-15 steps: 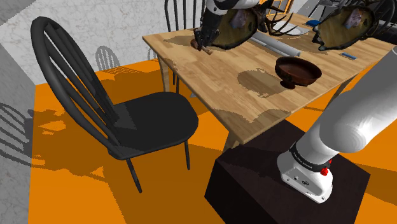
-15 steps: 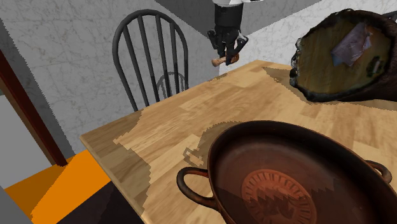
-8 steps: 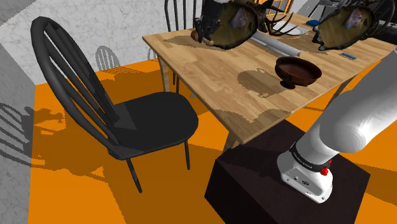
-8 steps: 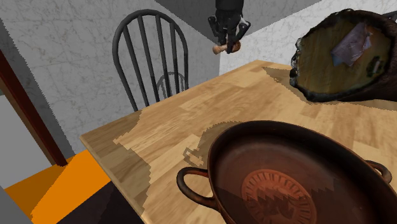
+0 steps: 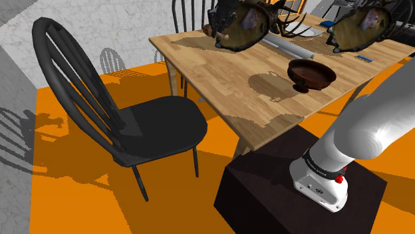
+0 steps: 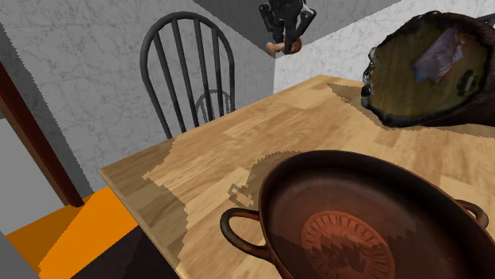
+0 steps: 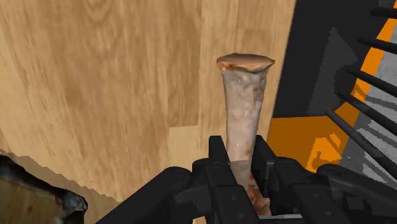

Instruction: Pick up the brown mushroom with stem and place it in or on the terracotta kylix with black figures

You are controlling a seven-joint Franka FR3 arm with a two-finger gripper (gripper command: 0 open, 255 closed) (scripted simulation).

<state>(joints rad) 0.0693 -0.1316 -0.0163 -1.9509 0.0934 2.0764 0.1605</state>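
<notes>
My black gripper (image 6: 285,30) hangs high above the far corner of the wooden table (image 6: 208,173), shut on the brown mushroom (image 6: 283,48), which pokes out below it. In the wrist view the gripper (image 7: 242,167) clasps the pale stem of the mushroom (image 7: 244,105) between both fingers (image 7: 218,154), the stem end pointing up the picture, over the tabletop beside its edge. In the shoulder view the gripper (image 5: 214,28) shows at the table's far left corner. The dark reddish-brown kylix (image 6: 361,226) with two handles stands close in the second exterior view. In the shoulder view the kylix (image 5: 310,73) stands near the table's front right.
A large dark ragged round object (image 6: 432,67) sits on the table beyond the kylix; two such objects (image 5: 243,23) show in the shoulder view. A black spindle-back chair (image 5: 143,123) stands left of the table (image 5: 219,73); another chair (image 6: 186,71) is behind the far edge. The floor is orange.
The gripper has lifted straight up with the mushroom held in it, climbing higher above the table's far corner. The kylix and the other things have stayed put.
</notes>
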